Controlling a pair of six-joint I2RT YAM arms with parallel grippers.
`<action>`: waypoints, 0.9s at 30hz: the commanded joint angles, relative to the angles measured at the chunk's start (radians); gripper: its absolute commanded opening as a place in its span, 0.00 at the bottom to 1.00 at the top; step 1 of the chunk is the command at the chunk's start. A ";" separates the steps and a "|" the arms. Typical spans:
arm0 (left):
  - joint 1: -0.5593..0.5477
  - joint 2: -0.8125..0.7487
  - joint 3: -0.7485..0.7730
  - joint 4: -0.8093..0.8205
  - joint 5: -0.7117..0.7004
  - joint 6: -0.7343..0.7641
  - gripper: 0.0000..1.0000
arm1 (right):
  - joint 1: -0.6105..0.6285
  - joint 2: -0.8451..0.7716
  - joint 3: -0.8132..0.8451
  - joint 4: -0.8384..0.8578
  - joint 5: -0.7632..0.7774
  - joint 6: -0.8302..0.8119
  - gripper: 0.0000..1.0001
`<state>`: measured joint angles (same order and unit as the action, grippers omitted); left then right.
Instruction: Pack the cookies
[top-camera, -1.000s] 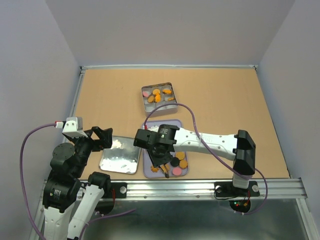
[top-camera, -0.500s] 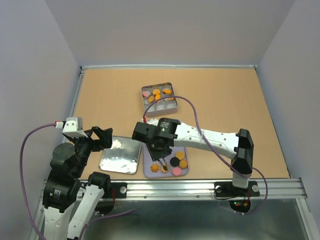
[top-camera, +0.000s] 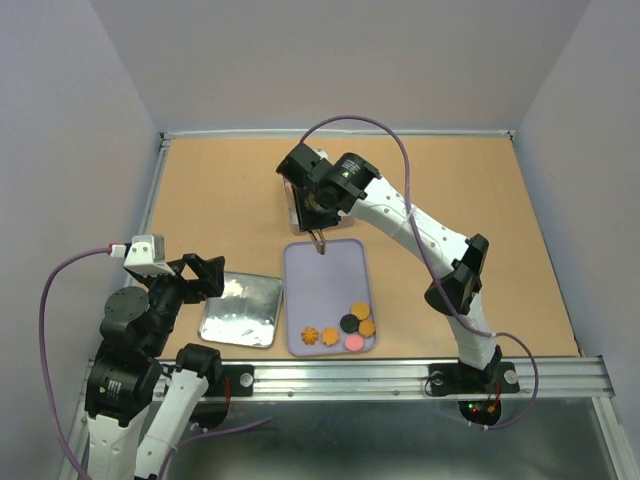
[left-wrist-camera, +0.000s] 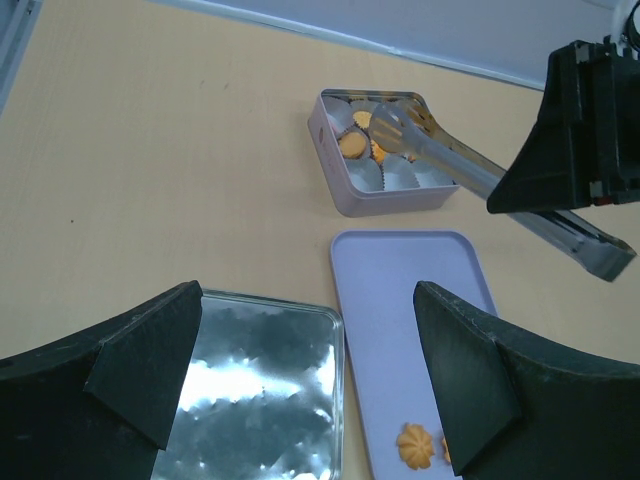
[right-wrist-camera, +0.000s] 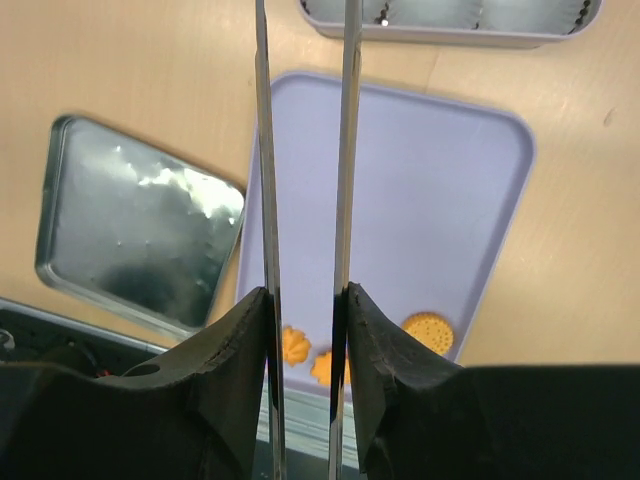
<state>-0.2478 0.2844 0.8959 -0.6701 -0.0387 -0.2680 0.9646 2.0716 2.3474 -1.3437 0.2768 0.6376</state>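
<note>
Showing cookies (top-camera: 360, 310) at lower centre: orange flowers and rounds, one black, one pink, lying flat, clustering left-to-right across the bottom end of the lavender tray (top-camera: 325, 280). Clenching tongs (left-wrist-camera: 450, 158) in right gripper (right-wrist-camera: 306, 305); holding left gripper (left-wrist-camera: 305, 370) spread wide.

place: robot lab test cell | evidence: plain panel walls (top-camera: 60, 120) box in a wooden table (top-camera: 220, 190); aluminium rail (top-camera: 400, 372) along its near edge; exposed purple cables (top-camera: 350, 119)
</note>
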 joint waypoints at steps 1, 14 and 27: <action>-0.005 -0.004 -0.003 0.046 -0.009 0.003 0.99 | -0.036 0.030 0.121 -0.041 -0.022 -0.059 0.32; -0.008 0.007 -0.003 0.049 -0.004 0.006 0.99 | -0.053 0.054 0.018 0.008 -0.047 -0.067 0.32; -0.016 0.013 -0.005 0.049 -0.003 0.006 0.99 | -0.053 0.084 -0.014 0.018 -0.060 -0.055 0.40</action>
<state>-0.2565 0.2844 0.8959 -0.6701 -0.0383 -0.2676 0.9073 2.1624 2.3692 -1.3525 0.2199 0.5827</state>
